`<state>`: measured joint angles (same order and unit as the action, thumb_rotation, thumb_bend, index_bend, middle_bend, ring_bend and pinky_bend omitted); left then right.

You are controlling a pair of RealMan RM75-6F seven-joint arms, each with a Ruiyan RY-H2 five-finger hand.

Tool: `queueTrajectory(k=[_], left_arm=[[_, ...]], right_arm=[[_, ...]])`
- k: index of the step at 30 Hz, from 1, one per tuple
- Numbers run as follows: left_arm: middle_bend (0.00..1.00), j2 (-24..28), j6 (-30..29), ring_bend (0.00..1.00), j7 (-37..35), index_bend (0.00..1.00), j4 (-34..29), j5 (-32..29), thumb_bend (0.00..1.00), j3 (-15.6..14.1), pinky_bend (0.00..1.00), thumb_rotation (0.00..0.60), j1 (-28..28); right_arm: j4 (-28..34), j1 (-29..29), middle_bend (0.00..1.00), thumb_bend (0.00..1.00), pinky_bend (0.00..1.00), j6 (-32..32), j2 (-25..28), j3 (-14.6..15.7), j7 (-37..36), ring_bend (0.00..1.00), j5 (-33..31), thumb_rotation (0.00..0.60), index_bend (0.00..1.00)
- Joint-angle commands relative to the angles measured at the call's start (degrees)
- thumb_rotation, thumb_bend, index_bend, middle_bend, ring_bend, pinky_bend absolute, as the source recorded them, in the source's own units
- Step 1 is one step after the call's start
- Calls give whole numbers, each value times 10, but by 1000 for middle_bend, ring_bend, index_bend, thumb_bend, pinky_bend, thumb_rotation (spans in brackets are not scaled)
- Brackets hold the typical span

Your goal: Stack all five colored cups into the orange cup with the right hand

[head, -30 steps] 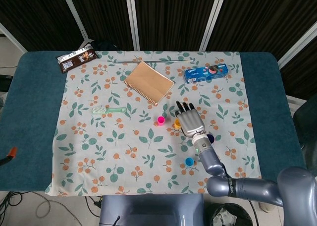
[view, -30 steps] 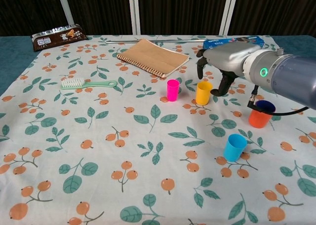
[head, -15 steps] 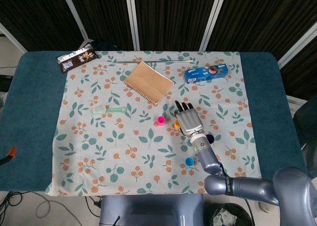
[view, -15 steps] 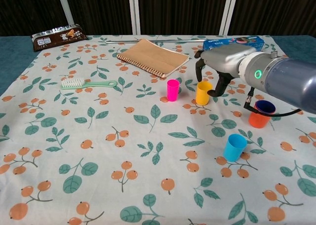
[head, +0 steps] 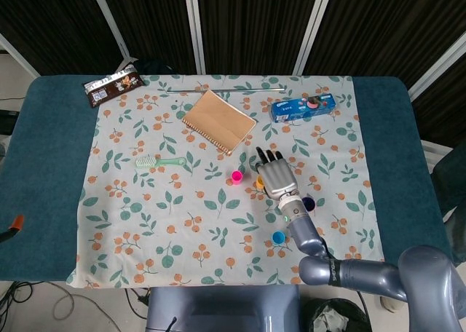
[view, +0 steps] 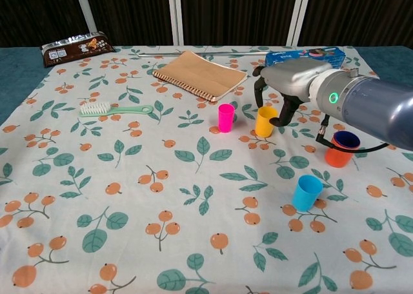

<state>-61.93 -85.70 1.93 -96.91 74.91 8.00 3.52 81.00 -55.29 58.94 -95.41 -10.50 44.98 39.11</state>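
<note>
My right hand (view: pixel 288 81) hovers over the yellow cup (view: pixel 264 121), with fingers curved down on either side of it. The cup stands upright on the cloth, and I see no firm grip on it. In the head view the right hand (head: pixel 276 175) covers most of the yellow cup (head: pixel 258 180). The pink cup (view: pixel 225 117) stands just left of it. At the right, the orange cup (view: pixel 338 155) has a dark blue cup (view: pixel 346 139) nested inside. A light blue cup (view: pixel 306 192) stands alone nearer the front. My left hand does not show.
A brown spiral notebook (view: pixel 200 75) lies behind the cups, and a blue cookie box (view: pixel 303 54) sits behind my hand. A green brush (view: pixel 115 109), a chocolate bar (view: pixel 77 48) and a thin metal rod (head: pixel 226 89) lie to the left and at the back.
My right hand has shifted a little left and down over the yellow cup, bringing its fingers closer around it. The cups have not moved.
</note>
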Motion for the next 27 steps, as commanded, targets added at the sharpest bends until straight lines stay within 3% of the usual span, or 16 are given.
queueTrajectory(k=[1,16,27], left_arm=[[0,0,0,0,0,92,0,0,258,0,179,600,0],[0,0,1,0,1,92,-2,-2,258,0,216,600,1],[0,0,0,0,3,92,-2,-1,258,0,219,600,1]], right_arm=[[-1,0,0,429,188,-1,0,0,0,126,-1,600,399],[29,5,0,430,188,11,21,-8,-6,128,15,600,422],[159,39,0,430,188,60,126,9,1,128,63,600,422]])
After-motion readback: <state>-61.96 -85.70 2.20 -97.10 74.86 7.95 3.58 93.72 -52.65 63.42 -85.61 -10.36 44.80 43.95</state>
